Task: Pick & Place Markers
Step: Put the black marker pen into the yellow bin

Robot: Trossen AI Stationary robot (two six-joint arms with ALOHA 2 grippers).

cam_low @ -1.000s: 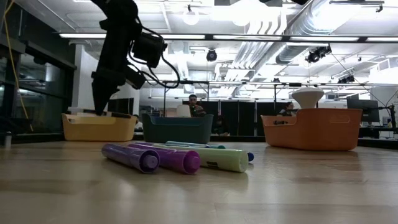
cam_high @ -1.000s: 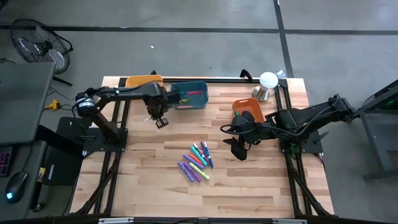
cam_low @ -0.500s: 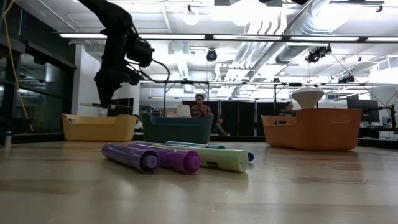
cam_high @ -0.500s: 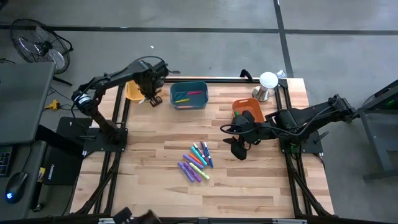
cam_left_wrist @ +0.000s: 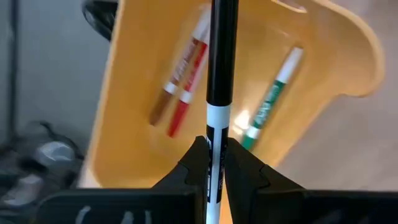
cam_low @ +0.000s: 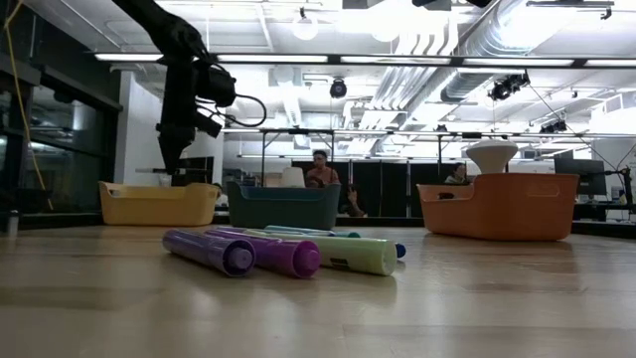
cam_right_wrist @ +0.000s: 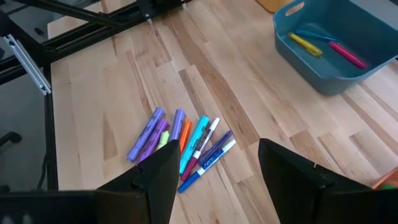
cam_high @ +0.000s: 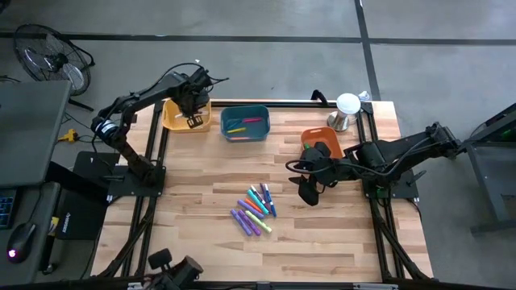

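The left tool (cam_high: 193, 121) hangs over the yellow bin (cam_high: 172, 119) at the table's (cam_high: 322, 242) back left, clamped tight on a black-and-white marker (cam_left_wrist: 219, 93). In the left wrist view that marker runs straight out from between the fingers (cam_left_wrist: 239, 168), long axis in line with the tool, black end pointing away over the bin; its other end is cut off by the picture's edge. From above it cannot be made out at all. Inside the bin lie a brown marker (cam_left_wrist: 166, 102) and a red marker (cam_left_wrist: 186, 87) side by side, roughly parallel, and a green marker (cam_left_wrist: 268, 102) apart from them (all three slanted much the same way).

The right tool (cam_high: 308, 192) waits high over the table near the orange bin (cam_high: 316, 135), its fingers (cam_right_wrist: 292, 174) spread wide with nothing between them. The loose markers (cam_high: 254, 209) lie in a fanned cluster mid-table, most slanting diagonally; in the low view the front ones hide those behind. The teal bin (cam_high: 245, 122) holds a yellow marker (cam_right_wrist: 306, 43) and a pink marker (cam_right_wrist: 348, 55).
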